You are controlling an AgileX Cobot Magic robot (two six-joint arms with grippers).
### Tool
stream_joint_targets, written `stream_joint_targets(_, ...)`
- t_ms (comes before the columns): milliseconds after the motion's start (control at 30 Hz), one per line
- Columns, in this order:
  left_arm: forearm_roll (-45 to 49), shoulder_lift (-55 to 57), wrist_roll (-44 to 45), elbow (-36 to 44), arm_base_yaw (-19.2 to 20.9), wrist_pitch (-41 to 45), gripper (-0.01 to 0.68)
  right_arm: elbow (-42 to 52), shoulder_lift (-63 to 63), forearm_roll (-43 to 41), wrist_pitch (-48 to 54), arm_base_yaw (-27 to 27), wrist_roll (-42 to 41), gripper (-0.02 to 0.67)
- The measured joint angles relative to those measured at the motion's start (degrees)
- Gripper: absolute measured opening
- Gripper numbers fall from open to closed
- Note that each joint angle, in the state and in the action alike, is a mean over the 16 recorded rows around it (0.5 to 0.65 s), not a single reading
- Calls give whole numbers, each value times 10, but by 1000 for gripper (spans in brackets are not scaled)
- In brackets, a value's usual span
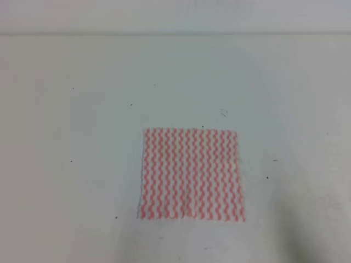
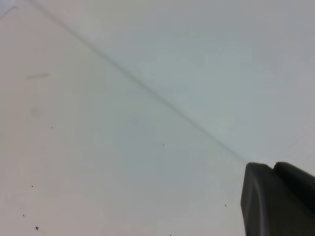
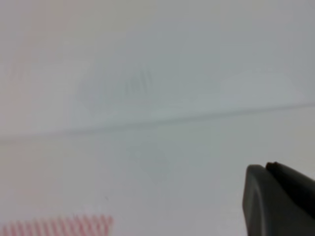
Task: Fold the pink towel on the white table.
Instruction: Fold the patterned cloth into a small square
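**Pink towel lying flat, both pincers barely in view**

Left pincer (image 2: 278,199) shows only one dark finger at its view's lower right corner; whether it is open cannot be told. Right pincer (image 3: 278,199) likewise. Neither holds anything visible. The pink towel (image 1: 191,174) lies spread flat on the white surface (image 1: 82,137), slightly right of centre.

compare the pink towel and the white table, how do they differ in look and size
The pink towel carries pink-red and white wavy stripes; the white table is plain white with a few tiny dark specks. The towel is a small rectangle, while the table is far larger and runs past the picture's edges. The towel's edges look slightly uneven; the table's far edge runs straight. Both lie flat.
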Motion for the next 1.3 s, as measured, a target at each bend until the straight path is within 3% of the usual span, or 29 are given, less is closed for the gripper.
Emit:
stream_joint_targets(333, 2, 0, -29, 3, 0, -3, 1, 0, 0, 244, -128, 0, 1, -19)
stream_joint_targets(567, 9, 1, -25, -5, 0, 8, 1, -2, 4, 322, -131, 0, -1, -20)
stream_joint_targets(800, 23, 31, 8, -69, -1, 75, 0, -38, 59, 323, -63, 0, -2, -20)
stream_joint_targets(1033, 28, 117, 70, -183, -1, 193, 0, -129, 186, 266, 77, 0, -3, -20)
stream_joint_targets(1300, -55, 236, 198, -285, -2, 308, 0, -245, 351, 176, 231, 0, -3, -20)
